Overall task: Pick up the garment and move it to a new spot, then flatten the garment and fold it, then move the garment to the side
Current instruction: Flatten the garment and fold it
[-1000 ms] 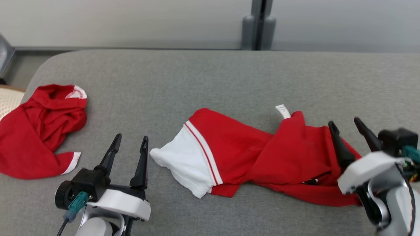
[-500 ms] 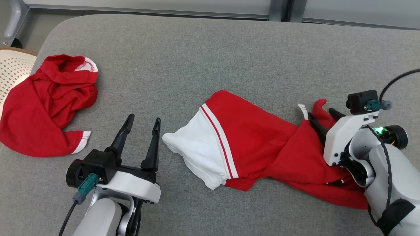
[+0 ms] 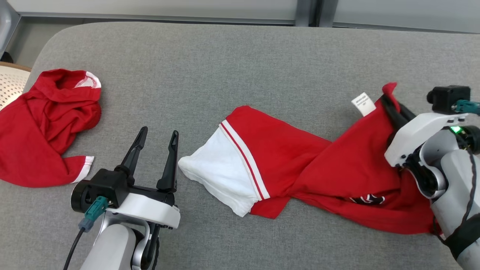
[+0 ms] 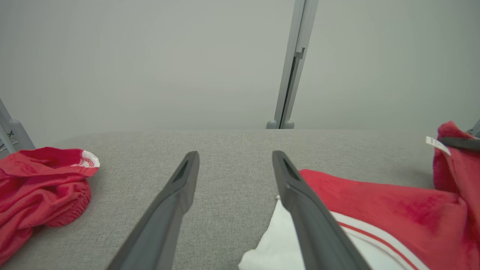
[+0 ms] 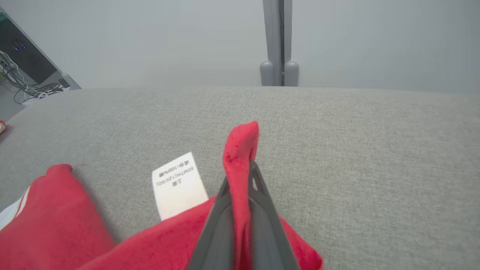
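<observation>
An edge of the red-and-white cloth garment (image 3: pixel 311 165) is pinched by the right claw (image 3: pixel 388 101); the left claw (image 3: pixel 159 131) is spread; open grey fabric tabletop (image 3: pixel 225 67) is seen beyond.

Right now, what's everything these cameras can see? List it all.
red and white garment: one, red with white end, spread centre to right
white label: one, white, on that garment's raised edge
second red garment: one, red with white trim, crumpled far left
grey padded surface: one, grey, under both garments
cream perforated object: one, cream, beyond the left edge
grey post: one, grey, at back wall
left gripper: one, dark fingers, open, beside the white end
right gripper: one, dark fingers, shut on the garment's red edge
</observation>
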`<state>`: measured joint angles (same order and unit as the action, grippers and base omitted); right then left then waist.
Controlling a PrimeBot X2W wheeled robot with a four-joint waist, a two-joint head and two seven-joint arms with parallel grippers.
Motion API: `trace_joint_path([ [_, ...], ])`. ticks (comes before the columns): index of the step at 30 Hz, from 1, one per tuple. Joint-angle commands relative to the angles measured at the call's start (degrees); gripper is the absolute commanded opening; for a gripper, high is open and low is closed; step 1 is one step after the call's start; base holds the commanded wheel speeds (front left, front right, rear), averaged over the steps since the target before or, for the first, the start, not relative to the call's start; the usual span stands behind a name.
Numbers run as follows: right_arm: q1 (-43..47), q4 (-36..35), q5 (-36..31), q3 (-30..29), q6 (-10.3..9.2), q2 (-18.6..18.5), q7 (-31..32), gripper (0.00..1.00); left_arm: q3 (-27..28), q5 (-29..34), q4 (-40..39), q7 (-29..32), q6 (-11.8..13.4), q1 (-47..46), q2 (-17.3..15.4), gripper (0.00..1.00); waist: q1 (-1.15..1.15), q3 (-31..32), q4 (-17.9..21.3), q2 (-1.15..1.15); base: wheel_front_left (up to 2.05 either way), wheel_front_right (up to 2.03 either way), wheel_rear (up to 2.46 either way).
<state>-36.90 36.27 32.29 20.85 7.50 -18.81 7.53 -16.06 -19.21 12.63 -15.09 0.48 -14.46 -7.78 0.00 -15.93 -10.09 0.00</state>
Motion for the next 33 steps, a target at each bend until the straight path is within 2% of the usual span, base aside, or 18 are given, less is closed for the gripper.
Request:
trace_joint_path([
  [1, -1.0, -0.54, 0.02, -0.45, -0.01, -0.55, -1.79, 0.0, 0.49, 0.55, 0.07, -0.09, -0.38, 0.06, 0.04, 1.0, 0.0, 0.31, 0.35, 0.0, 0.0, 0.0, 0.0],
  [7, -3.95, -2.37, -0.09, -1.57, -0.01, -0.99, -8.37, 0.0, 1.71, 1.37, 0.13, -0.09, -0.9, 0.38, 0.54, 1.0, 0.0, 0.76, 1.31, 0.0, 0.0, 0.0, 0.0],
  [12, -3.58, -5.55, -0.73, -2.19, -0.01, 0.32, -13.42, 0.0, 2.88, 2.06, -0.22, -0.05, -1.24, 0.98, 0.84, 1.0, 0.0, 0.7, 2.55, 0.0, 0.0, 0.0, 0.0],
  [18, 8.09, -13.15, -1.11, -5.7, -0.01, 1.96, -16.2, 0.0, 3.85, 2.58, -0.3, -0.05, -1.47, 1.8, 1.26, 1.0, 0.0, 1.1, 3.96, 0.0, 0.0, 0.0, 0.0],
  [23, 21.13, -21.1, -2.94, -12.27, -0.01, 3.97, -15.37, 0.0, 4.68, 2.91, -0.43, -0.05, -1.6, 2.24, 1.11, 1.0, 0.0, 1.15, 5.57, 0.0, 0.0, 0.0, 0.0],
  [26, 27.76, -25.68, -3.48, -16.11, -0.01, 6.47, -14.08, 0.0, 5.05, 3.12, -0.42, -0.05, -1.71, 2.48, 0.82, 1.0, 0.0, 1.29, 6.42, 0.0, 0.0, 0.0, 0.0],
  [29, 32.68, -27.92, -4.37, -19.35, -0.01, 8.37, -12.5, 0.0, 5.27, 3.14, -0.4, -0.05, -1.79, 2.76, 0.63, 1.0, 0.0, 1.49, 6.99, 0.0, 0.0, 0.0, 0.0],
  [33, 35.32, -28.14, -4.94, -20.38, -0.01, 9.76, -11.52, 0.0, 5.36, 3.12, -0.25, -0.06, -1.82, 2.92, 0.43, 1.0, 0.0, 1.7, 7.28, 0.0, 0.0, 0.0, 0.0],
])
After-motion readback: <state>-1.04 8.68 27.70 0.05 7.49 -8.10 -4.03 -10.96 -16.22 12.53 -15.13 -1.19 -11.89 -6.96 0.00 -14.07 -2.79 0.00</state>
